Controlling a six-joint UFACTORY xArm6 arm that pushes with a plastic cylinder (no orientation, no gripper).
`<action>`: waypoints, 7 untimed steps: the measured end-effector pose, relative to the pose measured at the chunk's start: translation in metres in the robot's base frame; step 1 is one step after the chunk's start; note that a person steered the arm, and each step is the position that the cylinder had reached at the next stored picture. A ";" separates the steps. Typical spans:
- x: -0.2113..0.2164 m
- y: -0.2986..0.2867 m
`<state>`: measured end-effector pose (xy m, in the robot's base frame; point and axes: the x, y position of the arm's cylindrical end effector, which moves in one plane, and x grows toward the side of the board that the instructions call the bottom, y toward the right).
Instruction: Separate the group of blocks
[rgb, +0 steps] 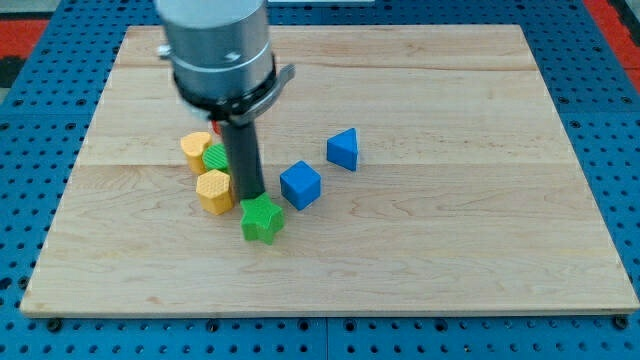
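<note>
My tip (251, 197) rests on the wooden board, just above the green star block (262, 219) and right of the yellow hexagon block (214, 191). A second yellow block (195, 149) and a green block (216, 157), partly hidden by the rod, sit close together left of the rod. A blue cube (300, 184) lies just right of the tip. A blue triangular block (343, 148) lies further to the upper right, apart from the rest. A small bit of red (214, 126) shows behind the arm; its shape is hidden.
The wooden board (450, 250) lies on a blue pegboard surface (620, 150). The arm's grey cylindrical body (218, 45) hangs over the board's upper left and hides what lies behind it.
</note>
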<state>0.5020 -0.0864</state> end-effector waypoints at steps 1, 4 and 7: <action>0.005 -0.037; -0.052 -0.057; -0.129 -0.045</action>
<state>0.3732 -0.1310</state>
